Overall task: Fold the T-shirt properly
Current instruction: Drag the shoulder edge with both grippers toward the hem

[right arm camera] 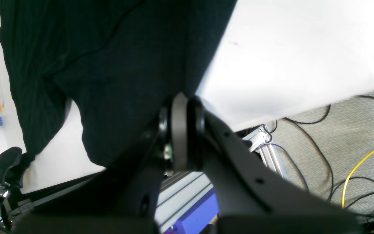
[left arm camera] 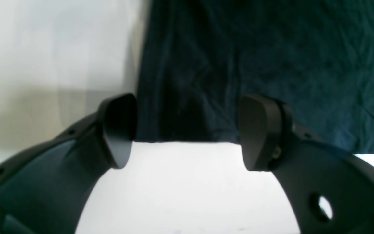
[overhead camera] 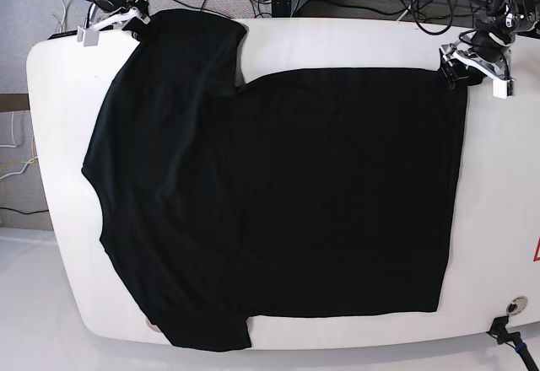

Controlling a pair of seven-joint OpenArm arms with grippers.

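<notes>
Your left gripper (left arm camera: 187, 133), jaws wide, hovers at the large black cloth T-shirt's (overhead camera: 278, 194) upper-right corner; your right gripper (right arm camera: 180, 130) pinches its upper-left corner.

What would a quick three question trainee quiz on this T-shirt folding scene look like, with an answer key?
1. True or false: the left hand is open, with nothing between its pads.
2. Which does the right hand grip?
A. a cable
B. the T-shirt
C. nothing
3. Fill in: the shirt lies spread on the white ____.

Key: 1 true; 2 B; 3 table.
</notes>
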